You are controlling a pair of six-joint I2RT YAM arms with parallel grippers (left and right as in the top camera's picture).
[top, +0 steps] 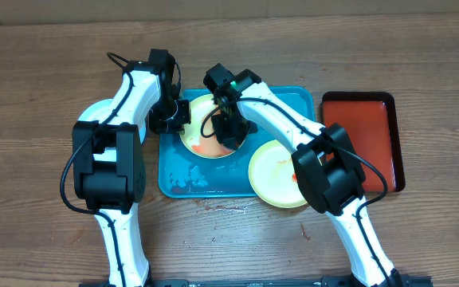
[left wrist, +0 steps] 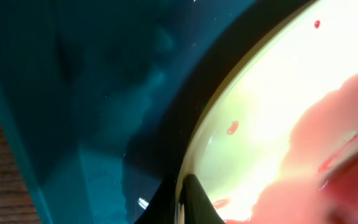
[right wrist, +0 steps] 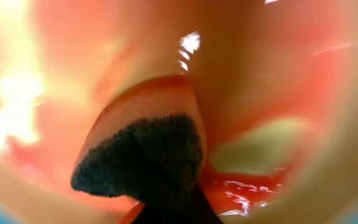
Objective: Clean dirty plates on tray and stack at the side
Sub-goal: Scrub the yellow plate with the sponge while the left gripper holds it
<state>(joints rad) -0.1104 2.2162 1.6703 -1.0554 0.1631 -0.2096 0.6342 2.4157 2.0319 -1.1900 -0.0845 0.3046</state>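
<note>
While right tool [top: 228, 131] pinches one sponge [right wrist: 145, 149] on smeared plate [top: 200, 142], second plate [top: 276, 171] beside, left tool [top: 178, 115] grip unclear.

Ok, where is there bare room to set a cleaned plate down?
The red tray right of the blue tray looks bare, and so does the table left of the left arm. The blue tray is crowded: the left tool and the right tool with its sponge meet on one plate; a second plate overhangs its near-right corner.
</note>
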